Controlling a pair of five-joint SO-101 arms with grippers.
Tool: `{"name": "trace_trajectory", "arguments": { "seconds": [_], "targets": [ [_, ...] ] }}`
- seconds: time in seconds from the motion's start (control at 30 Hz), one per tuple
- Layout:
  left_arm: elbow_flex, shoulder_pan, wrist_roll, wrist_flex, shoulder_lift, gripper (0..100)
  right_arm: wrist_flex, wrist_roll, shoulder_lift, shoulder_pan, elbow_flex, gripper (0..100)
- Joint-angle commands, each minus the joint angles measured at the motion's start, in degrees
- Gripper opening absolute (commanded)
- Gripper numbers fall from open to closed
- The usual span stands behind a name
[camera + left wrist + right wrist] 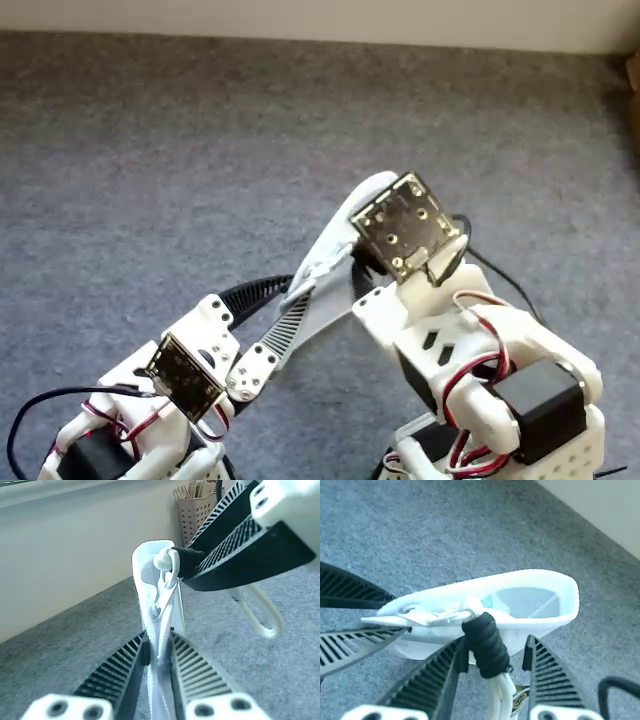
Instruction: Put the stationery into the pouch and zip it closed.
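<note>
The white pouch [345, 225] is held up off the grey carpet between both arms. My left gripper [159, 635] is shut on the pouch's [150, 580] zipper edge, which stands upright between its ribbed fingers. My right gripper [495, 642] is part open around the black zipper pull [485, 642] at the end of the zip. In the left wrist view the same pull [187, 560] sits in the right arm's jaws. The pouch's [520, 600] far end gapes open; I cannot tell what is inside. A white cord loop [260, 615] hangs from the pull.
Grey carpet [150, 150] covers the table on all sides. A pale wall [65, 555] runs along the far edge, and a woven basket [197, 507] with wooden sticks stands against it. A black cable [500, 275] trails beside the right arm.
</note>
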Motion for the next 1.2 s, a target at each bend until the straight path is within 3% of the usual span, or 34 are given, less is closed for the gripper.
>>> {"name": "trace_trajectory", "arguments": {
  "seconds": [0.0, 0.2, 0.3, 0.83, 1.17],
  "targets": [
    [-0.4, -1.0, -0.5, -0.3, -0.3, 1, -2.0, -0.5, -0.9, 0.7, -1.6, 16.6],
    [-0.4, -1.0, -0.5, -0.2, -0.4, 1, 3.5, -0.4, -0.9, -1.6, -1.1, 17.2],
    [-0.4, -1.0, -0.5, -0.2, -0.4, 1, 6.7, 3.3, -0.9, -1.7, -1.2, 22.5],
    [-0.4, -1.0, -0.6, -0.2, -0.4, 1, 0.6, 3.4, -0.9, -2.0, -0.8, 24.4],
    [-0.4, -1.0, -0.6, 0.0, -0.4, 1, -4.6, 3.7, -0.9, -2.0, 3.2, 4.7]
  ]
}}
